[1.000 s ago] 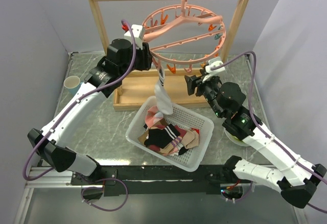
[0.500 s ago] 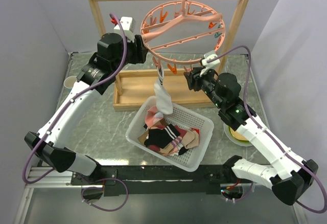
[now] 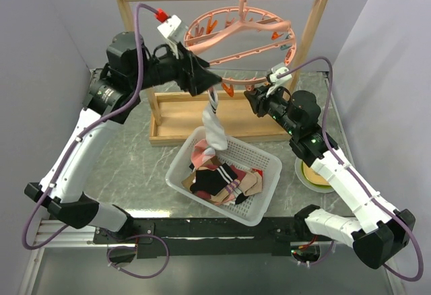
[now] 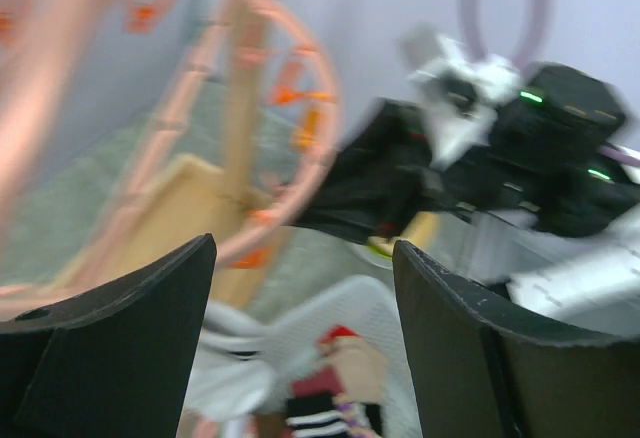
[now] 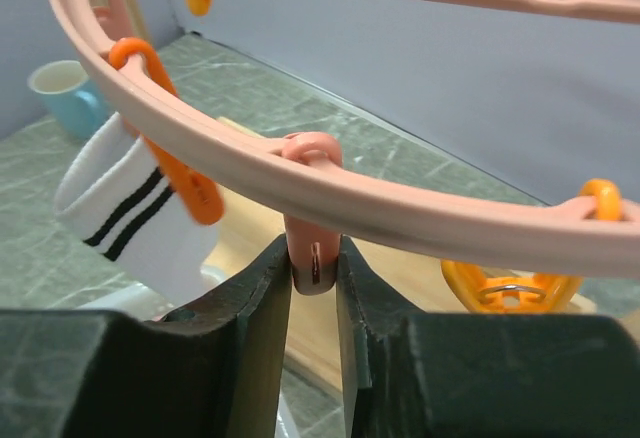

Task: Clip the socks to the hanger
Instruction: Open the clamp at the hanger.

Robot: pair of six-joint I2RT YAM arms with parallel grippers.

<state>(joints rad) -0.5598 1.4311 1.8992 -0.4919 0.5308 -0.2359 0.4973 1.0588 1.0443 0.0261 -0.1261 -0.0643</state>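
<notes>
Marbled table (image 3: 135, 167): rack (image 3: 182, 118), basket (image 3: 261, 167), cup (image 5: 62, 83), dish (image 3: 312, 175)

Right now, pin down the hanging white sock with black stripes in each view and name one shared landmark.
Top external: white black-striped sock hangs at centre, above the white mesh basket.
Left wrist: blurred; probably the white striped shape low between the fingers.
Right wrist: left side, under an orange clip.
Shared landmark: pink hanger ring.

One camera looks down from high behind me; both wrist cameras sit close, all sharing the hanger (image 5: 400, 215).
</notes>
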